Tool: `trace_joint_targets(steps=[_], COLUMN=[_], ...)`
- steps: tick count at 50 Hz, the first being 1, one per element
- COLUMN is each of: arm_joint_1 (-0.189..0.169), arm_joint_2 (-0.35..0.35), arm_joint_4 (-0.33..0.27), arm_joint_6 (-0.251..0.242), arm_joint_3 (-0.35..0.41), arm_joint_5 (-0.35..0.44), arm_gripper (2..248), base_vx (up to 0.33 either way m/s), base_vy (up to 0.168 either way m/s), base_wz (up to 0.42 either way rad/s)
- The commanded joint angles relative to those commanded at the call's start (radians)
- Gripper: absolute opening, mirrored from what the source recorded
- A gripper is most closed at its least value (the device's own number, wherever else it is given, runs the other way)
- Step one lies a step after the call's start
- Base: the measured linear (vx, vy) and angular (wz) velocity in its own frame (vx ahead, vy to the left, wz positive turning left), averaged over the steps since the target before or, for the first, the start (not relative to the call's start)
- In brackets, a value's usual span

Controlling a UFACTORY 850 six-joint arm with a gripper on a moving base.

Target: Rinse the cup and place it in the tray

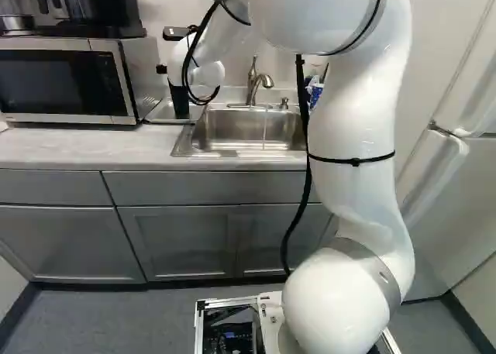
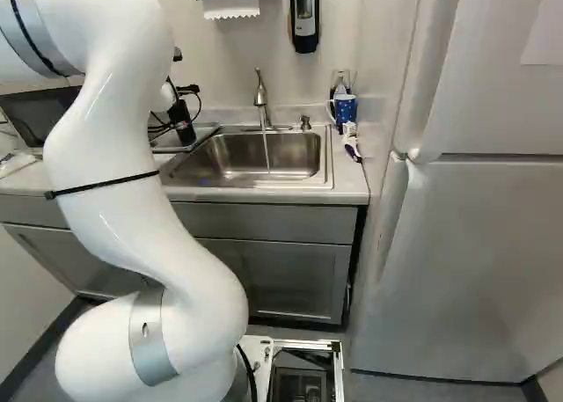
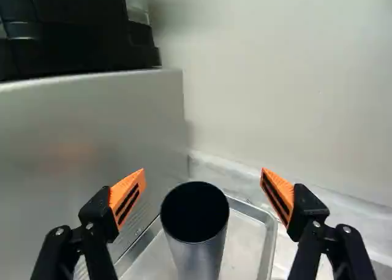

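Black parts of my gripper (image 1: pixel 166 53) show at the far left of the arm's end in the left base view, above the tray (image 1: pixel 159 120). From the wrist, the gripper (image 3: pixel 203 185) is open, its orange pads far apart. A tall grey cup (image 3: pixel 199 255) with a dark inside stands upright in the metal tray (image 3: pixel 268 237). The cup shows in the gap between the two fingers, and neither pad touches it. In the right base view a thin stream of water runs from the faucet (image 2: pixel 261 94) into the sink (image 2: pixel 220 160).
The microwave (image 1: pixel 66 83) stands close beside the tray, with a black appliance (image 1: pixel 93 9) on top. The back wall (image 3: pixel 275 78) rises behind the tray. A blue mug (image 2: pixel 345 109) and a brush (image 2: pixel 352 147) are right of the sink, near the fridge (image 2: pixel 475 217).
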Motion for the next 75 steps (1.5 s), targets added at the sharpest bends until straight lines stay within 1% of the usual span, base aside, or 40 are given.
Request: trace_joint_targets(steps=[33,75], arm_joint_1=[-0.054,-0.139], arm_joint_2=[0.08,0.174], arm_joint_4=[0.0,0.0], arm_joint_6=[0.0,0.0], arm_joint_3=[0.025,0.044], arm_joint_5=[-0.011,-0.104], arm_gripper=[247,247], base_vx=[0.0,0.0], base_vy=[0.0,0.0], base_wz=[0.0,0.0])
